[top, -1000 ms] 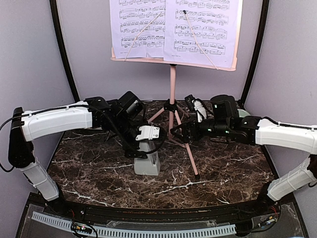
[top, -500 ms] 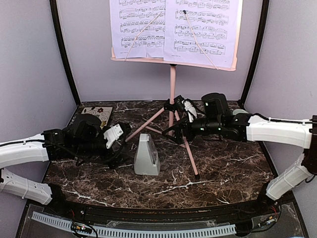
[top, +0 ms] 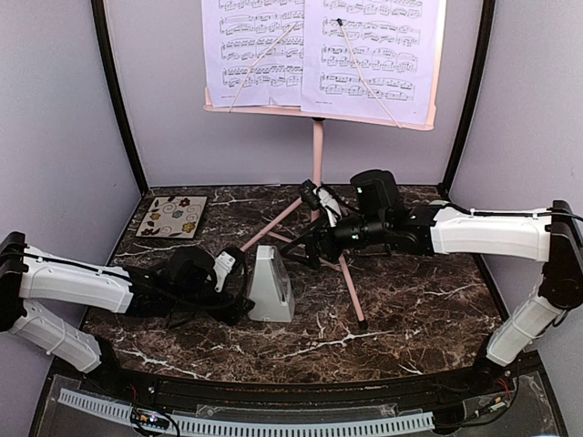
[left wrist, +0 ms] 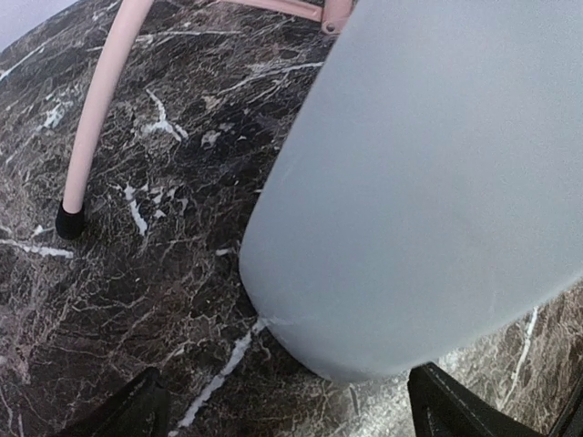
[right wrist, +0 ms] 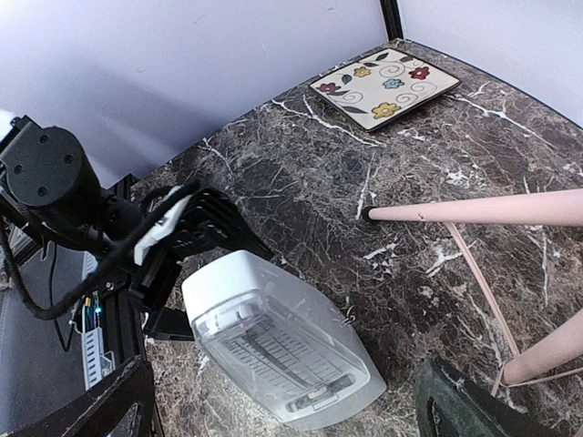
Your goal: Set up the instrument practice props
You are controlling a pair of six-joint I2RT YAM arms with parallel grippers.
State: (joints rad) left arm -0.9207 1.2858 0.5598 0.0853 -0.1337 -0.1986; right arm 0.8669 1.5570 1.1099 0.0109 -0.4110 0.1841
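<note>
The left gripper (top: 232, 287), jaws open, sat low just beside the grey metronome (top: 270, 287), while the right gripper (top: 299, 246), likewise open, hovered near the pink music stand (top: 318, 164) legs.

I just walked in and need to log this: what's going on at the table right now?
The music stand is up at the back with sheet music on it. The metronome sits upright on the table, in front of the stand's legs. The left gripper lies low beside the metronome, jaws open, with it close in front of them. The right gripper hovers near the stand's legs, jaws open and empty.
</note>
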